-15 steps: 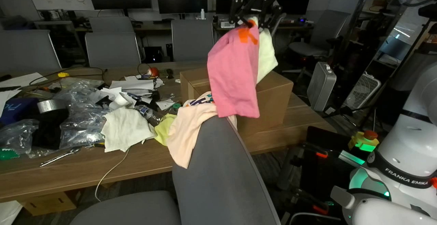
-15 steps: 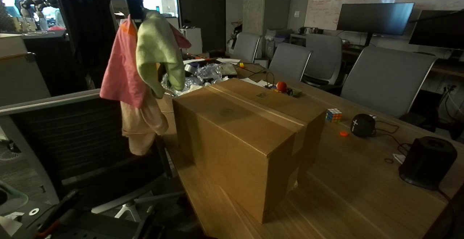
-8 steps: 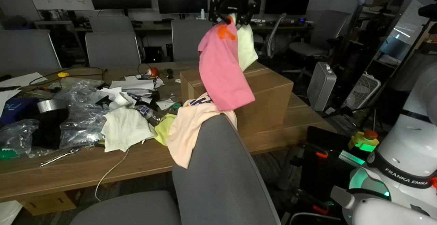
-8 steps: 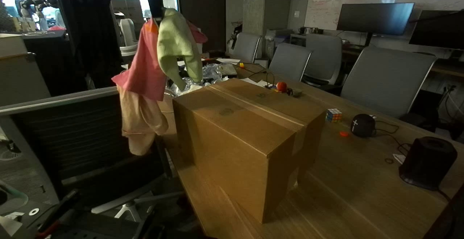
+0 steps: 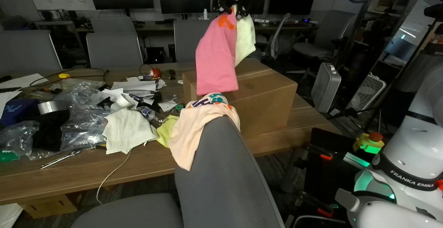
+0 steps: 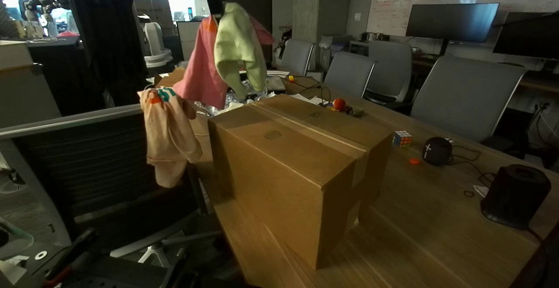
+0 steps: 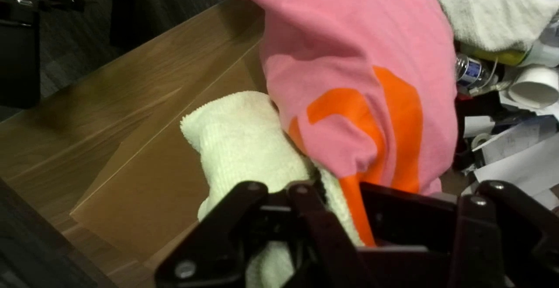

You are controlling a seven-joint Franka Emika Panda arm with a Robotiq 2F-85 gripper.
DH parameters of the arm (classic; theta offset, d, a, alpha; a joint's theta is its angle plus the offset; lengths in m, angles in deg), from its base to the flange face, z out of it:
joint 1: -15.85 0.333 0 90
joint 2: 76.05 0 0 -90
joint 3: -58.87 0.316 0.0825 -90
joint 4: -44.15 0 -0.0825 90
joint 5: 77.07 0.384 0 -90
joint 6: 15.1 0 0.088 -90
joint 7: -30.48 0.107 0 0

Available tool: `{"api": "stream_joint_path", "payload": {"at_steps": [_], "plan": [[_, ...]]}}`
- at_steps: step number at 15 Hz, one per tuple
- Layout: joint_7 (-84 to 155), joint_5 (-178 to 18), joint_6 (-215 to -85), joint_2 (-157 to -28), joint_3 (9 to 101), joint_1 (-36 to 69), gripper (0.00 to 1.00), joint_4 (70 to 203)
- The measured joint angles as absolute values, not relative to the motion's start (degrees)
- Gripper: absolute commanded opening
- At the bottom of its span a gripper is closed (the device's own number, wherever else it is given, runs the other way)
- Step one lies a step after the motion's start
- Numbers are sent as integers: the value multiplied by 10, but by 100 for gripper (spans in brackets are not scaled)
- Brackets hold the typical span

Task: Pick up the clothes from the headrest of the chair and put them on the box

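Since the pink cloth (image 5: pixel 217 58) has risen and swung toward the box (image 6: pixel 270 170), its hem no longer hides the green and orange lettering below. The pink cloth hangs together with a pale green cloth (image 6: pixel 238 43), both in the air near the box; whether either is already above its top, I cannot tell. My gripper (image 5: pixel 234 10) is closed on their bunched upper ends, with only fabric filling the gap. That lettering belongs to a peach cloth (image 5: pixel 193 124), which stays draped over the back of the chair (image 5: pixel 221 172), so I judge the danger of dragging it along nearly past, though I cannot be sure the pink hem is quite clear. To me this is the carry, with the release ahead: move further over the box, then lower. If the peach cloth counts too, it needs its own trip. Left of the chair back, in an exterior view, a white cloth (image 5: pixel 127 131) and, further left, some clear plastic (image 5: pixel 83 117) lie on the table (image 5: pixel 152 158).
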State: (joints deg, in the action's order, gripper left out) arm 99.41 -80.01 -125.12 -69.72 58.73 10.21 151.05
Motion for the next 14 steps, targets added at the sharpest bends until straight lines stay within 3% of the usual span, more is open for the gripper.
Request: {"api": "stream_joint_path", "payload": {"at_steps": [14], "plan": [[1106, -772, -1252, -697, 511, 54, 3, 1502]]}}
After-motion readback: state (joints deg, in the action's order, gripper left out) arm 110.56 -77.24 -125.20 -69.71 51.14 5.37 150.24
